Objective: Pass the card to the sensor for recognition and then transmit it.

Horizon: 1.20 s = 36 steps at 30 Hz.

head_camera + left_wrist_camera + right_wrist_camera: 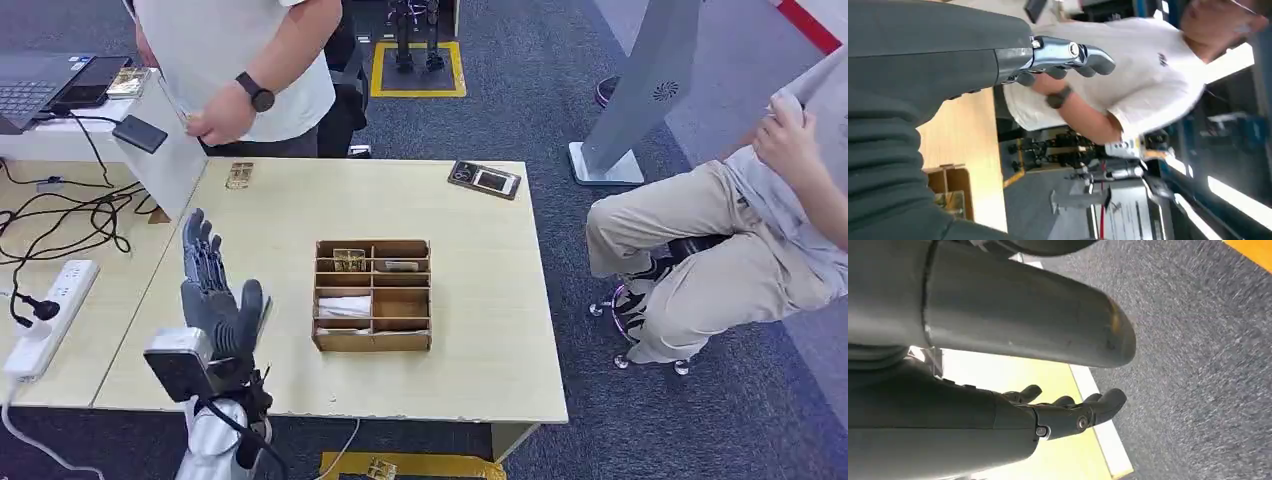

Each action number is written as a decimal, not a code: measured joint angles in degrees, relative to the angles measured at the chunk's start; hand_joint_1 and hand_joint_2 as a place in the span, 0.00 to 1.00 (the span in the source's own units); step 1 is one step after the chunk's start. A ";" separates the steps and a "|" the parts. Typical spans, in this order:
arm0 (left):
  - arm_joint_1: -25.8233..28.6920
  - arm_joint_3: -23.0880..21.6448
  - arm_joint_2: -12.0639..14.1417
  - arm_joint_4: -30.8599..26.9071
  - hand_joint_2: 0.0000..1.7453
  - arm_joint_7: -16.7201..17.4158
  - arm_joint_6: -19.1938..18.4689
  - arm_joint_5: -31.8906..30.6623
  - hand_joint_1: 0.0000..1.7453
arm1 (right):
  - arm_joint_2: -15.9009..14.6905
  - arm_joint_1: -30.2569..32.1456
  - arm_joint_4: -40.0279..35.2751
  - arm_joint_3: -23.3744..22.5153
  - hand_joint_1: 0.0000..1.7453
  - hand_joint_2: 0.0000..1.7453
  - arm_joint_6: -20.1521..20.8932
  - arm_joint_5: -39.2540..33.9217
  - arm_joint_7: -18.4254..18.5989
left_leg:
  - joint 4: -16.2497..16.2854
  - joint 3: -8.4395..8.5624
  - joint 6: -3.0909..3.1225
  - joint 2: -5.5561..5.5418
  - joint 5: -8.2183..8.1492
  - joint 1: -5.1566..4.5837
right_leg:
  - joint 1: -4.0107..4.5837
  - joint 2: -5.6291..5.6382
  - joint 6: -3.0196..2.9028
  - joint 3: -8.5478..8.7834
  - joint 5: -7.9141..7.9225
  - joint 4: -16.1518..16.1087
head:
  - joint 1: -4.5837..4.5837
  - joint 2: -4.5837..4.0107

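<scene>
My left hand [212, 290] is raised over the table's left front part, fingers straight and apart, holding nothing. In the left wrist view its fingers [1068, 54] point toward a person in a white shirt [1128, 80]. That person's hand [218, 122] is at the table's far left corner and seems to hold a thin card. A small gold card [239, 175] lies on the table near that corner. A dark flat reader [485, 179] lies at the far edge. My right hand [1068, 412] hangs over grey carpet, fingers loosely bent around nothing.
A wooden divider box [372, 295] with cards in its compartments stands mid-table, right of my left hand. A side desk at left carries a power strip [45, 315], cables and a laptop [30, 85]. A seated person [720, 250] is at right.
</scene>
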 joint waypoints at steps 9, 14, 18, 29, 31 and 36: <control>5.17 -9.19 6.04 -0.95 1.00 2.15 1.39 -24.61 0.00 | -3.17 0.08 0.00 -0.26 0.00 0.00 -0.90 0.00 -1.84 | 0.00 0.01 0.01 -0.01 0.01 0.01 | 0.00 -0.04 0.00 0.04 0.01 0.00 | 0.00 0.00; 4.69 -11.66 8.25 2.27 1.00 7.84 6.36 -35.69 0.00 | -3.78 -0.01 -0.26 -0.44 0.00 0.00 0.55 0.00 -1.29 | 0.00 0.03 0.01 -0.04 0.02 0.01 | 0.01 -0.06 0.00 0.03 0.01 0.01 | 0.00 0.00; 4.36 -13.52 9.17 4.48 1.00 10.09 8.30 -39.58 0.00 | -4.15 -0.24 -0.31 -0.63 0.00 0.00 0.70 0.00 -1.20 | 0.00 0.02 0.00 -0.02 0.02 0.02 | 0.02 -0.04 -0.01 0.01 0.00 0.03 | 0.00 0.00; 1.24 -14.70 11.24 12.93 1.00 27.52 19.27 -69.22 0.00 | -4.35 -0.25 -0.52 -1.72 0.00 0.00 0.76 0.00 -1.40 | 0.00 0.01 0.00 -0.02 0.02 0.01 | 0.01 -0.05 -0.01 0.02 0.00 0.02 | 0.00 0.00; 1.17 -14.70 11.35 13.22 1.00 29.27 19.30 -73.00 0.00 | -4.35 -0.26 -0.52 -1.75 0.00 0.00 0.78 0.00 -1.36 | 0.00 0.00 0.00 -0.03 0.02 0.02 | 0.01 -0.05 -0.01 0.02 0.00 0.03 | 0.02 0.00; 0.70 -14.65 11.39 13.35 1.00 37.70 19.45 -78.11 0.00 | -4.35 -0.16 -0.52 -1.90 0.00 0.00 1.22 0.00 -0.20 | 0.00 0.00 0.00 -0.02 0.02 0.02 | 0.02 -0.05 -0.01 0.01 0.00 0.02 | 0.02 0.00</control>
